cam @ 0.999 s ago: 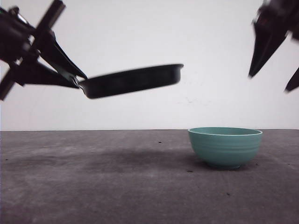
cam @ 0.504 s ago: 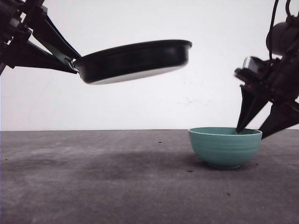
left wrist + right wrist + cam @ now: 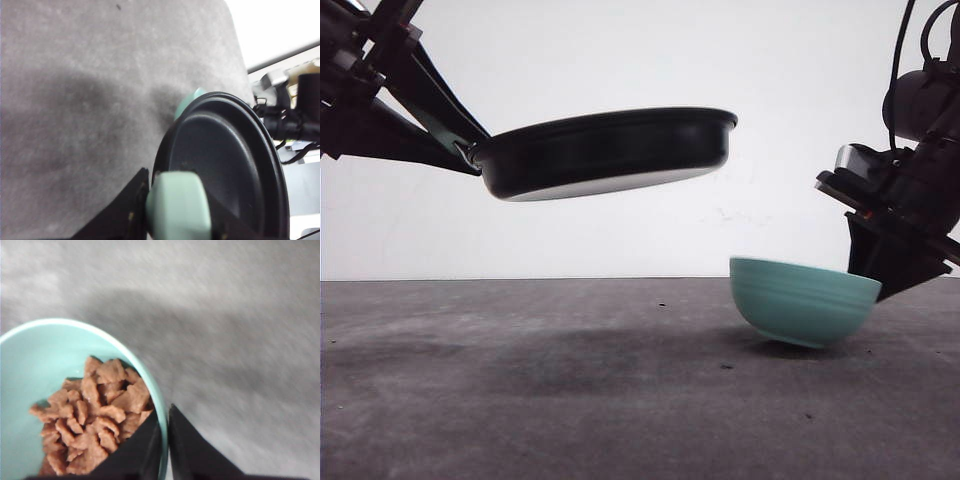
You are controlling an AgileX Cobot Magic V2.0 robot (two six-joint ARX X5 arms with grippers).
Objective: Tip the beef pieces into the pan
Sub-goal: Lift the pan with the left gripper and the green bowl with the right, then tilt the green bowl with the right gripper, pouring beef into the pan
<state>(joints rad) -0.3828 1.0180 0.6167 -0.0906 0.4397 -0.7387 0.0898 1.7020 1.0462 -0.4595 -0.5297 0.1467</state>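
Note:
The black pan (image 3: 605, 152) hangs slightly tilted in the air, its right side higher, at the upper left, held by my left gripper (image 3: 470, 150), which is shut on its mint-green handle (image 3: 177, 205). The pan's inside (image 3: 225, 170) looks bare. A teal bowl (image 3: 804, 300) at the right is tilted, its base just off the table. My right gripper (image 3: 870, 275) is shut on the bowl's rim (image 3: 161, 432), one finger inside and one outside. Brown beef pieces (image 3: 92, 415) lie heaped in the bowl, next to the inner finger.
The grey table (image 3: 570, 390) stretches below both arms, with a white wall behind. A few dark specks (image 3: 725, 366) dot the table near the bowl.
My right gripper dropped to the bowl, closed on its rim and tipped it up off the table. The pan rose and levelled a little, shifting slightly right.

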